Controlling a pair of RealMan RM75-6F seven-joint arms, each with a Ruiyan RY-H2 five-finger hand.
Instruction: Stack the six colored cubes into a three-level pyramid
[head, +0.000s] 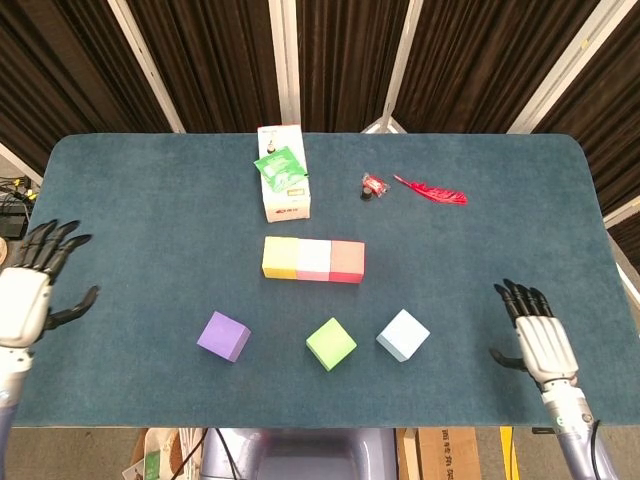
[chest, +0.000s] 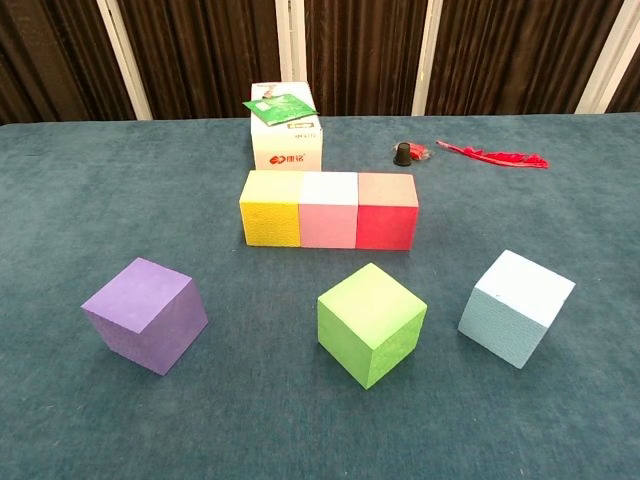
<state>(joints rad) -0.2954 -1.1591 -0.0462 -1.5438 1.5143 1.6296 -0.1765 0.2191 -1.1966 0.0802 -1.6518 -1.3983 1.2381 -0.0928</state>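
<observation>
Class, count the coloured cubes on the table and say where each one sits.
6. Yellow cube, pink cube and red cube touch in a row; purple cube, green cube and light blue cube stand apart nearer the robot. None appear hidden.

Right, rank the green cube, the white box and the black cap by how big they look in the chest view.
1. Green cube, though it sits nearest the camera.
2. White box, farther back, so possibly bigger in truth.
3. Black cap, clearly smallest.

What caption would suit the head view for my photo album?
Yellow, pink and red cubes form a row; purple cube, green cube and blue cube wait, both hands open.
</observation>
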